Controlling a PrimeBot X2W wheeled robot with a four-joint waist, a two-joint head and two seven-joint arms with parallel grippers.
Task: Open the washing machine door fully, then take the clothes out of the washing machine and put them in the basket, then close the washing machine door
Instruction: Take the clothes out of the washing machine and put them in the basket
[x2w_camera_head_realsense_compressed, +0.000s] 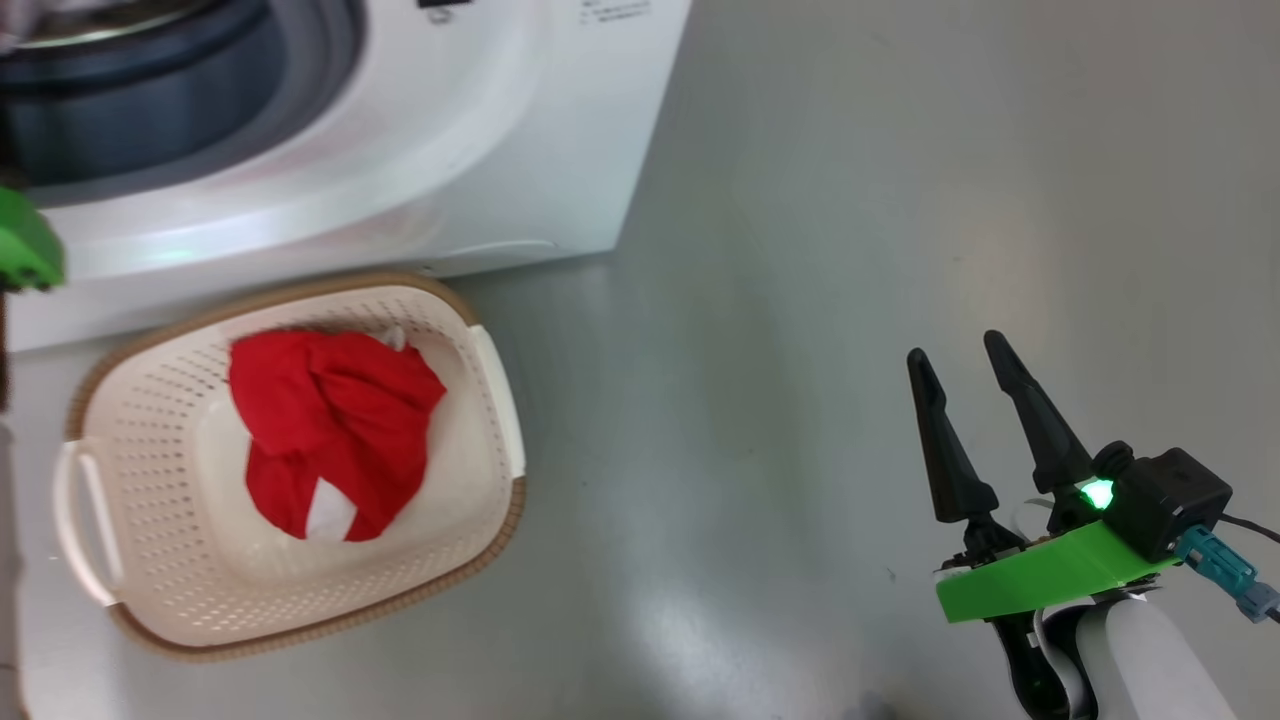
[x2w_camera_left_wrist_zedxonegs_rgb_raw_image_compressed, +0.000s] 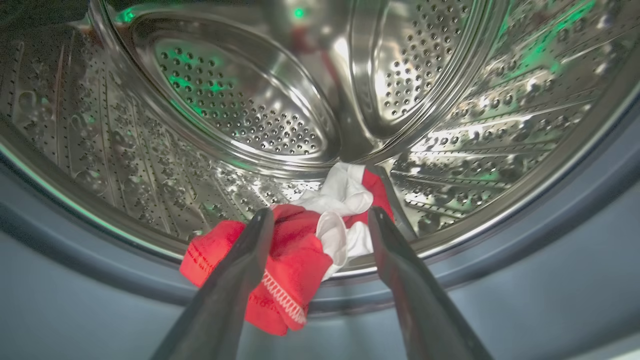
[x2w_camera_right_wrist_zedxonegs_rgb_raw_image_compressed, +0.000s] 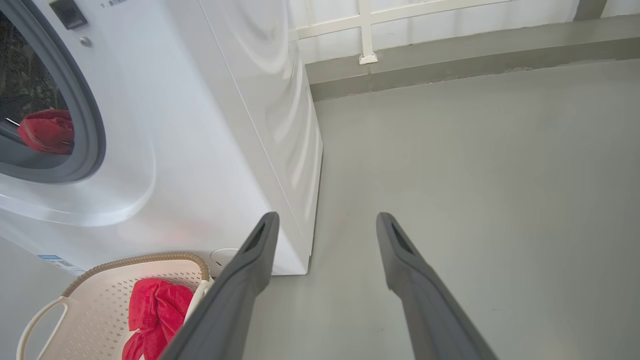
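The white washing machine (x2w_camera_head_realsense_compressed: 480, 130) stands at the upper left with its drum mouth open; its door is out of view. A red and white garment (x2w_camera_left_wrist_zedxonegs_rgb_raw_image_compressed: 300, 250) lies on the lip of the steel drum (x2w_camera_left_wrist_zedxonegs_rgb_raw_image_compressed: 240, 100). My left gripper (x2w_camera_left_wrist_zedxonegs_rgb_raw_image_compressed: 320, 220) is open, its two fingers straddling that garment without closing on it. The same red garment (x2w_camera_right_wrist_zedxonegs_rgb_raw_image_compressed: 47, 131) shows through the machine's opening in the right wrist view. The cream basket (x2w_camera_head_realsense_compressed: 480, 420) sits on the floor before the machine and holds another red garment (x2w_camera_head_realsense_compressed: 330, 430). My right gripper (x2w_camera_head_realsense_compressed: 962, 355) hangs open and empty over bare floor at the lower right.
Grey floor (x2w_camera_head_realsense_compressed: 850, 250) spreads to the right of the machine and basket. A low grey kerb and a white railing (x2w_camera_right_wrist_zedxonegs_rgb_raw_image_compressed: 367, 30) run along the far wall behind the machine. The grey rubber gasket (x2w_camera_left_wrist_zedxonegs_rgb_raw_image_compressed: 550, 280) rings the drum mouth.
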